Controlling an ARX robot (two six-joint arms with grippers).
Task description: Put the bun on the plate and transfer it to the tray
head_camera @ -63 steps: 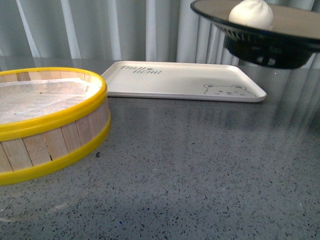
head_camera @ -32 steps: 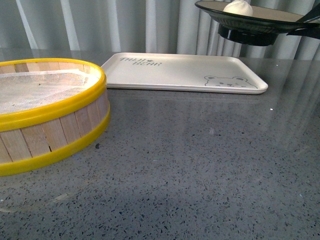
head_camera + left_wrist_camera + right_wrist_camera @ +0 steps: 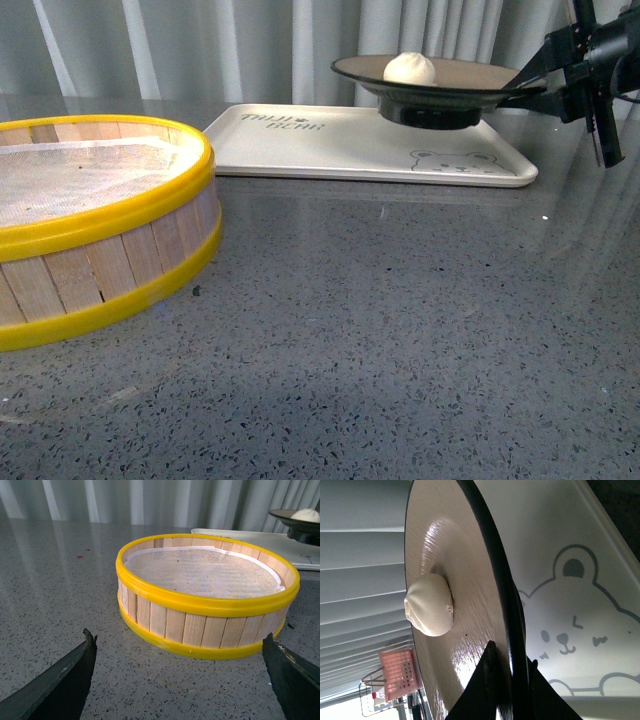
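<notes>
At far right of the front view, right claw (image 3: 522, 84) is clamped on the right-hand rim of the plate (image 3: 470, 74); arm extends in from the right edge. Right wrist view confirms: 2 dark fingers (image 3: 487, 685) pinch the black rim, 1 on the tan inner face, 1 on the black underside, right claw (image 3: 512, 682) closed onto it.

Plate sits roughly level over the far right part of the tray (image 3: 330, 145), above and just behind the printed bear (image 3: 455, 161). Black foot is very near the tray surface; cannot tell whether it touches.

Bun (image 3: 409, 68): 1 piece, off-white, resting on the plate's inner face, left of plate centre as seen from the front. Wrist view shows the bun (image 3: 430, 605) seated on the glossy tan surface of the plate (image 3: 452, 555), well apart from the gripped rim, with the tray (image 3: 560, 540) and bear drawing (image 3: 570, 625) beyond.

Tray lies flat on the grey speckled bench (image 3: 400, 350), lettering toward its left end.

Steamer basket (image 3: 110, 265), yellow-rimmed, wooden slats, white liner inside, stands on the bench at near left, apart from the tray.

Left claw (image 3: 178, 636): wide open, holding nothing, both fingers (image 3: 60, 680) low over the bench, short of the basket (image 3: 200, 625).
</notes>
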